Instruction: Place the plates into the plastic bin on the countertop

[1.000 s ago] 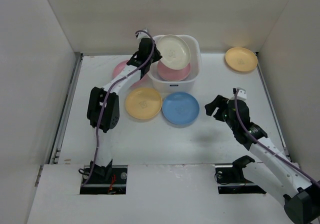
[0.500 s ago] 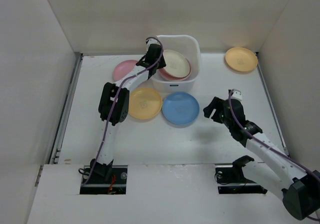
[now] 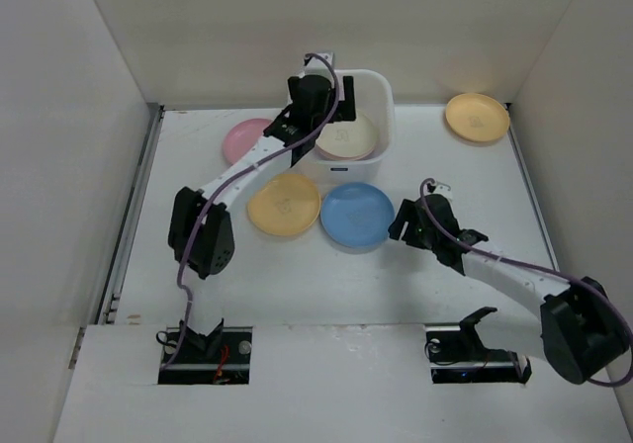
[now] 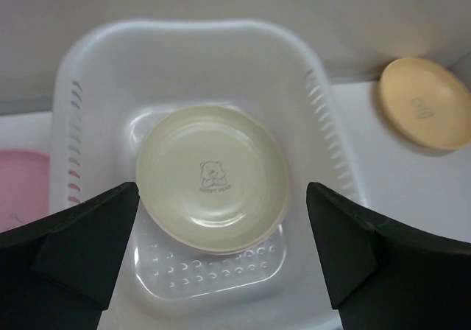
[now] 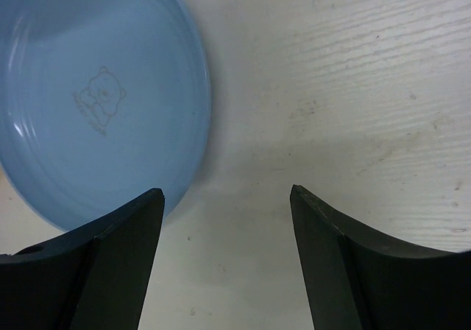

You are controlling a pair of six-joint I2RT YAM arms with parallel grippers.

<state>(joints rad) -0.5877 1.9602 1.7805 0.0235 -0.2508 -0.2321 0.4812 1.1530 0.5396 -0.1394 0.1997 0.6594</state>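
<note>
The white plastic bin (image 3: 387, 102) (image 4: 191, 32) stands at the back of the countertop (image 3: 326, 275). A cream plate (image 3: 351, 136) (image 4: 212, 175) lies flat in it on a pink one whose edge just shows. My left gripper (image 3: 331, 102) (image 4: 221, 190) hovers open above the bin, holding nothing. On the countertop lie a blue plate (image 3: 357, 215) (image 5: 96, 102), a yellow-orange plate (image 3: 284, 204), a pink plate (image 3: 245, 138) and another yellow-orange plate (image 3: 477, 117) (image 4: 425, 103). My right gripper (image 3: 404, 223) (image 5: 226, 190) is open just right of the blue plate's rim, low over the surface.
White walls enclose the workspace on the left, back and right. Grey rails run along the left edge (image 3: 134, 216) and right edge (image 3: 539, 216) of the countertop. The blue and yellow-orange plates lie side by side directly in front of the bin.
My left gripper opened and let go of the cream plate, which now lies flat in the bin instead of tilted over its rim. My right gripper moved left toward the blue plate.
</note>
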